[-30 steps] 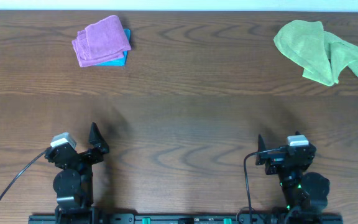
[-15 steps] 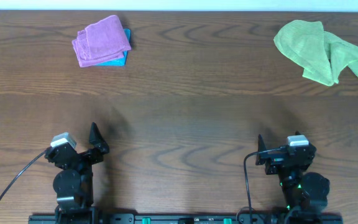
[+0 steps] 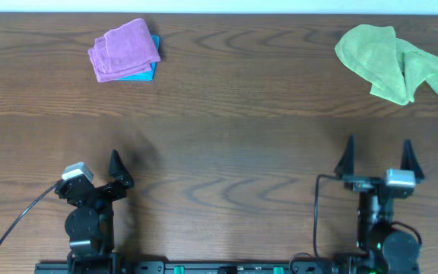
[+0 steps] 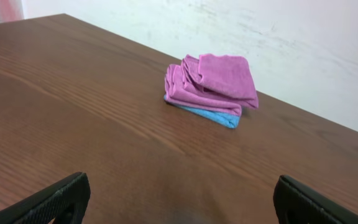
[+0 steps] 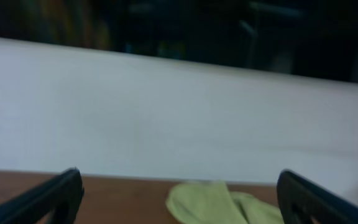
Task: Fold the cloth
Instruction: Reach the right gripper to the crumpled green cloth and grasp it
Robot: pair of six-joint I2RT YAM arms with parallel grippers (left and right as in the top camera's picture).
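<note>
The cloth (image 3: pixel 396 61) is lime green and lies crumpled in a loose heap at the far right of the wooden table (image 3: pixel 226 144). In the right wrist view the cloth (image 5: pixel 222 205) shows blurred, far ahead between the fingers. My right gripper (image 3: pixel 378 156) sits near the front edge, well short of the cloth, open and pointing at the far side with nothing between its fingers. My left gripper (image 3: pixel 97 171) rests at the front left, open and empty; in its wrist view the left gripper (image 4: pixel 179 205) hangs over bare wood.
A folded purple cloth (image 3: pixel 124 49) lies on a blue one (image 3: pixel 144 74) at the far left; in the left wrist view the purple cloth (image 4: pixel 213 84) is ahead, on the blue cloth (image 4: pixel 210 115). A white wall (image 5: pixel 179 112) runs behind the table's far edge.
The right arm has swung to the right and turned, so both its spread fingers now point at the far edge. The left arm and the cloths have not moved.
</note>
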